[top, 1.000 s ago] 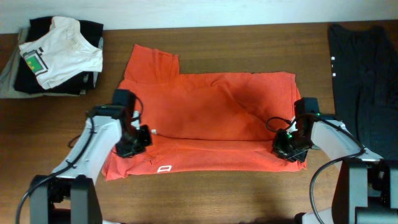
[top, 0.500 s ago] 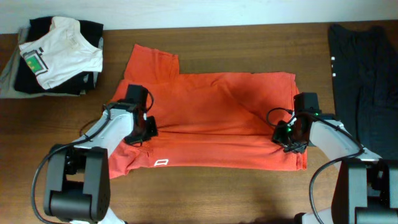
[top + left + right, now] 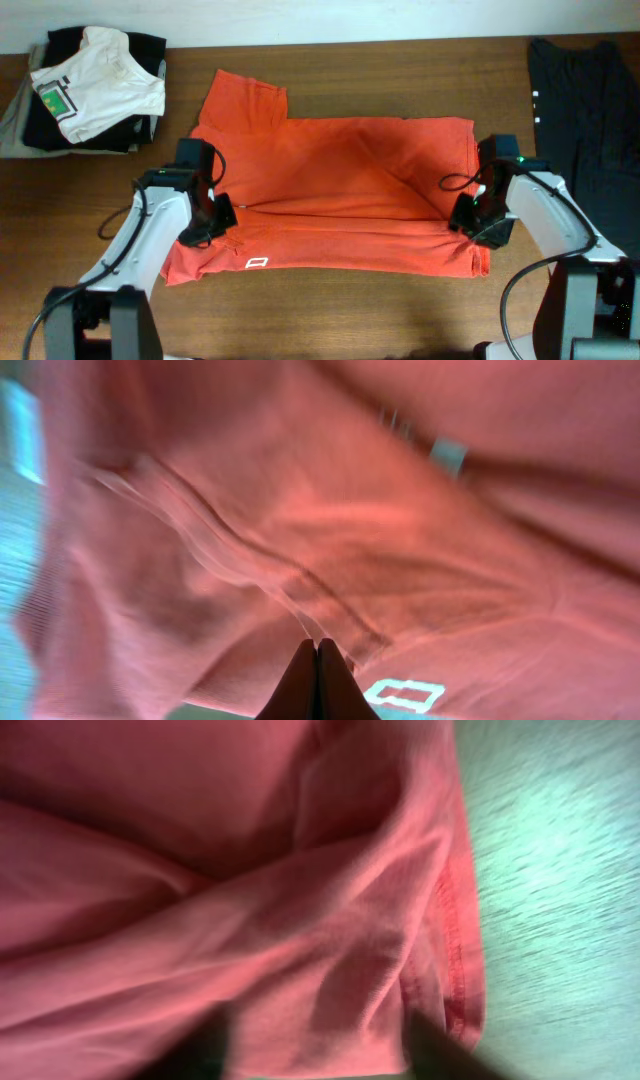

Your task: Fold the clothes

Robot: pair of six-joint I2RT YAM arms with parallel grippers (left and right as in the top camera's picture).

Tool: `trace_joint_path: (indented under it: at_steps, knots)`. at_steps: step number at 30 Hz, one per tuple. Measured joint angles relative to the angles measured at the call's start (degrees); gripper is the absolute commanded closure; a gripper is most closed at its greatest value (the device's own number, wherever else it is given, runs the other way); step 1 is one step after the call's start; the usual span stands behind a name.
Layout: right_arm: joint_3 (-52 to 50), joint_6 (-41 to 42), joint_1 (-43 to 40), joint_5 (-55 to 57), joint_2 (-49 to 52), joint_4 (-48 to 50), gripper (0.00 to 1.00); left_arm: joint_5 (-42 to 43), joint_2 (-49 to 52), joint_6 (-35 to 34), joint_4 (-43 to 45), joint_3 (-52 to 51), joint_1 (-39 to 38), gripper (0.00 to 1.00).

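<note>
The red-orange T-shirt [image 3: 340,170] lies flat on the table, plain side up. Its front part is folded up along a crease across the middle, and one sleeve sticks out at the back left. A small white rectangle mark [image 3: 257,263] shows near its front left edge. My left gripper [image 3: 205,218] is over the shirt's left side. In the left wrist view its fingers [image 3: 317,672] are pressed together above the cloth [image 3: 400,510], with nothing seen between them. My right gripper [image 3: 468,226] is at the shirt's right hem. In the right wrist view its blurred fingers [image 3: 320,1050] are spread over the cloth [image 3: 200,870].
A stack of folded clothes topped by a white shirt with a green patch [image 3: 95,85] sits at the back left corner. A long black garment [image 3: 585,130] lies along the right edge. The brown wooden table [image 3: 340,315] shows in front of the shirt.
Both grippers shifted slightly toward the back, the right one also a little outward. The shirt's front edge has shifted slightly. The folded layer lies about as before.
</note>
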Motion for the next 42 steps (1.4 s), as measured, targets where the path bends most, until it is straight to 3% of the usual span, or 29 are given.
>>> trace_joint_path:
  at_steps: [7,9,12,16,17,18,19,20,21,25,27,30,32,34,39,42]
  knots:
    - [-10.3,2.5,0.0,-1.9,-0.1,6.4,0.76,3.5,3.4,0.0,-0.2,-6.9,0.1,0.98]
    - [-12.4,6.2,0.0,-1.4,-1.3,7.5,0.96,3.5,3.4,0.0,-0.2,-7.8,1.4,0.99]
    - [-12.9,10.1,0.0,-1.1,-1.8,6.9,0.96,3.2,3.5,-0.7,-2.8,-7.9,3.5,0.99]
    - [-11.8,14.7,0.0,5.2,-1.3,-2.7,0.96,-3.8,3.1,-7.1,-10.5,-7.9,5.2,0.99]
    - [-10.7,15.0,0.0,6.0,-1.3,-4.5,0.76,-4.4,2.2,-7.7,-11.0,-7.9,5.2,0.99]
    - [-7.5,15.3,0.0,7.5,-2.4,-7.1,0.01,-5.2,-1.3,-8.8,-11.7,-7.9,5.2,0.99]
    - [-5.6,15.2,0.0,8.5,-3.0,-9.4,0.01,-5.5,-3.7,-9.2,-11.8,-7.9,5.2,0.94]
    - [-2.2,13.2,0.0,9.7,-4.4,-11.0,0.01,-5.8,-8.6,-9.5,-11.8,-7.4,5.2,0.33]
    - [0.5,11.2,0.0,10.2,-4.8,-12.1,0.01,-5.8,-12.2,-9.2,-10.6,-6.3,5.2,0.01]
    - [5.4,8.7,0.0,10.9,-4.9,-12.0,0.01,-1.5,-18.9,1.0,6.8,3.9,5.2,0.01]
    - [6.1,8.5,0.0,9.5,-5.0,-10.8,0.02,0.0,-16.3,6.3,9.6,8.4,5.2,0.01]
    - [6.6,8.0,0.0,8.3,-5.1,-8.5,0.01,6.6,1.8,13.9,5.6,26.6,5.2,0.01]
    - [6.7,3.7,0.0,5.8,-5.1,-7.8,0.01,11.8,19.5,18.0,0.0,49.0,5.2,0.01]
    - [6.7,0.9,0.0,4.1,-5.1,-7.9,0.01,14.1,32.1,21.2,-4.3,63.2,5.2,0.01]
    - [6.7,-0.3,0.0,2.3,-5.1,-7.0,0.01,15.2,48.5,26.9,4.5,68.2,5.2,0.01]
    - [6.7,-0.5,0.0,1.6,-5.1,-7.5,0.01,14.8,51.2,27.4,9.7,68.3,5.0,0.01]
